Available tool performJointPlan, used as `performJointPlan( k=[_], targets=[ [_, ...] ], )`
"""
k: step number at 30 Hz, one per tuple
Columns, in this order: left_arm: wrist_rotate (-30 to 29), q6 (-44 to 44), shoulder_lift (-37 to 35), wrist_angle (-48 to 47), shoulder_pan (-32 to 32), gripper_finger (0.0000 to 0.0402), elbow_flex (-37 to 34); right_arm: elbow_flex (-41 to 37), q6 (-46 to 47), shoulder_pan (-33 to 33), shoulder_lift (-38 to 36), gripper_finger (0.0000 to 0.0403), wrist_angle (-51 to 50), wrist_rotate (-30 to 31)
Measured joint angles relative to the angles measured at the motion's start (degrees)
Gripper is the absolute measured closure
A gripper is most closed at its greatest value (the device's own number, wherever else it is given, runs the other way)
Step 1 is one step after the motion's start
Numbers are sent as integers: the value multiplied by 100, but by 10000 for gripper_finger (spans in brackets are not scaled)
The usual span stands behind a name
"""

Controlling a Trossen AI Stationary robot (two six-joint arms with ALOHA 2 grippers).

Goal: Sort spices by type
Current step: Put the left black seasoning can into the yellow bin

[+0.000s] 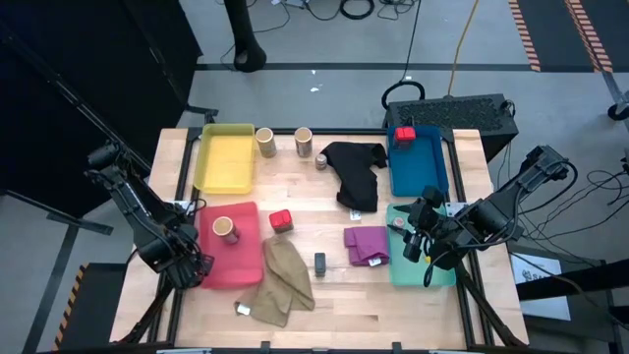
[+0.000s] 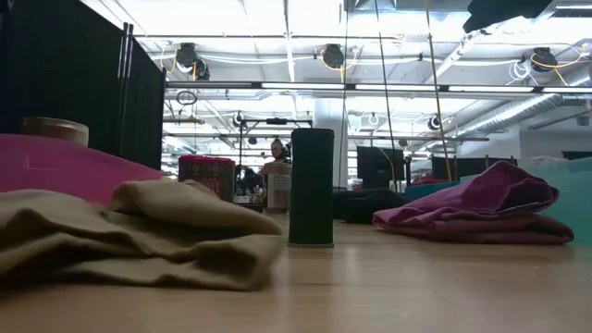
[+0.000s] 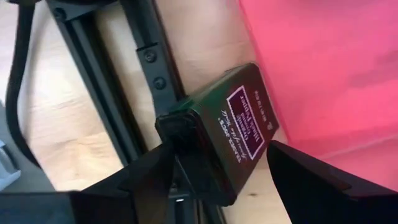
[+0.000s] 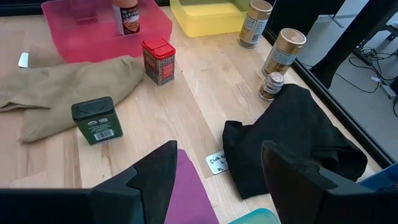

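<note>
A dark green spice tin [image 3: 233,140] sits tilted up at the table's left edge, beside the red tray [image 3: 323,68] and partly on the black rail. My left gripper [image 3: 217,180] points down over it, open, a finger on either side. My right gripper [image 4: 214,177] hangs open and holding nothing above the teal tray, by the purple cloth. Another dark tin [image 1: 320,262] stands mid-table. One red box [image 1: 281,220] stands by the red tray; another [image 1: 404,134] sits in the blue tray. Tan cylinders [image 1: 266,143] [image 1: 304,142] and a small jar [image 1: 321,160] stand at the far side; a third cylinder [image 1: 225,229] is in the red tray.
The yellow tray [image 1: 226,162] is at the far left and the blue tray [image 1: 418,167] at the far right. A black cloth [image 1: 357,175] lies mid-table and a khaki cloth [image 1: 282,283] at the near edge, with a white tag [image 1: 242,309] beside it. Bare wood shows at the near middle.
</note>
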Motion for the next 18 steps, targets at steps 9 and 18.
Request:
performJointPlan(
  k=[9, 18],
  targets=[
    [15, 136, 0, 213, 2, 142, 0, 0, 0, 0, 0, 188, 0, 0],
    [52, 236, 0, 185, 178, 142, 4, 0, 0, 0, 0, 188, 2, 2]
  ],
)
